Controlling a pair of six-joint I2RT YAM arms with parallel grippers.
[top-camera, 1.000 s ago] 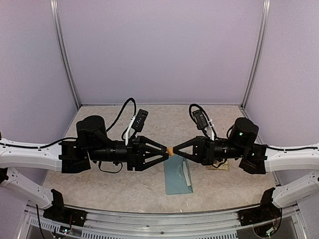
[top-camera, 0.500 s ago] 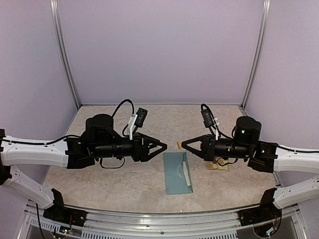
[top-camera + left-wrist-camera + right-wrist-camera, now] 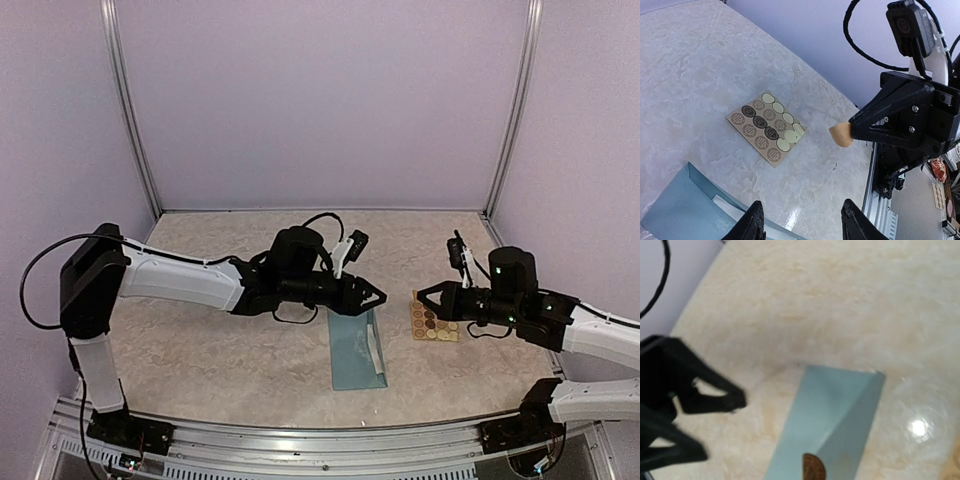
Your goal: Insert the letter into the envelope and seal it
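The teal envelope [image 3: 352,352] lies flat at the front centre, its flap raised along the right edge, with the white letter [image 3: 736,210] showing inside. It also shows in the right wrist view [image 3: 832,410]. My left gripper [image 3: 374,297] is open and empty, hovering over the envelope's far end; its fingertips [image 3: 754,224] stand wide apart. My right gripper [image 3: 419,294] is shut on a round tan sticker [image 3: 840,135], held in the air to the right of the envelope. The sticker's brown face [image 3: 813,468] shows at the bottom of the right wrist view.
A tan sheet of round stickers [image 3: 435,322] lies right of the envelope, under the right gripper; it also shows in the left wrist view [image 3: 765,128]. Lilac walls enclose the back and sides. A metal rail [image 3: 320,440] runs along the near edge.
The two grippers met at the centre with the sticker between them, then parted. The sticker stayed in the right gripper, which drew back right. The left arm reached over the envelope's far end.
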